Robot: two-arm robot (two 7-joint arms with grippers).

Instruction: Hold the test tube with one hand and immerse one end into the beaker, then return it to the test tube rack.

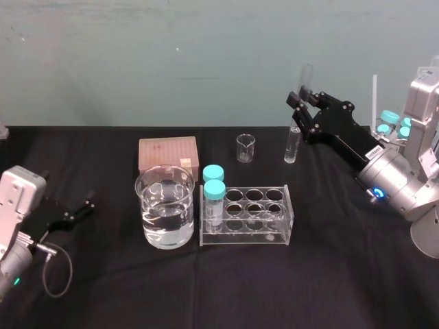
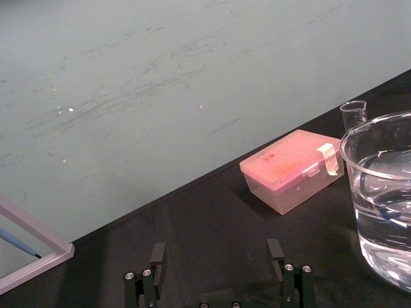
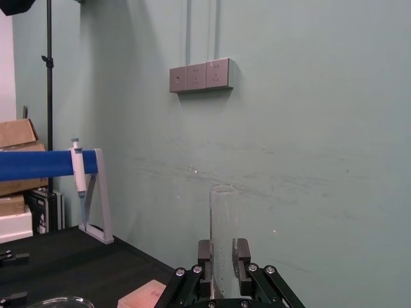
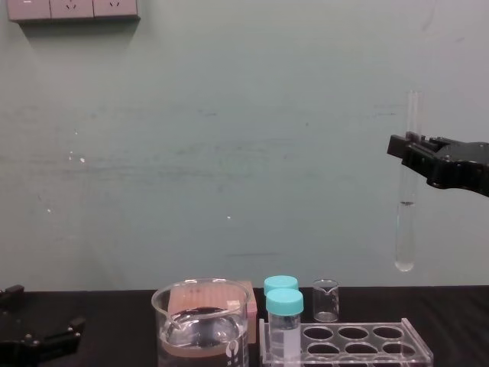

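The test tube hangs upright in the air over the back right part of the worktop, behind the right end of the test tube rack and well above it. The right gripper is clenched on the tube's upper part, with the open mouth sticking out above the fingers. A faint level line shows in the tube's lower part.

The rack stands near the worktop's middle. Two teal-capped vials stand in the holes at its left end, and the other holes hold nothing. Just beside that end stands the beaker, about half full of clear liquid. The vials stand between the beaker and the tube.

Toward the back edge, a pink lidded box sits behind the beaker and a tiny clear beaker behind the rack.

The left gripper rests low near the worktop's left edge, its fingers spread with nothing between them.
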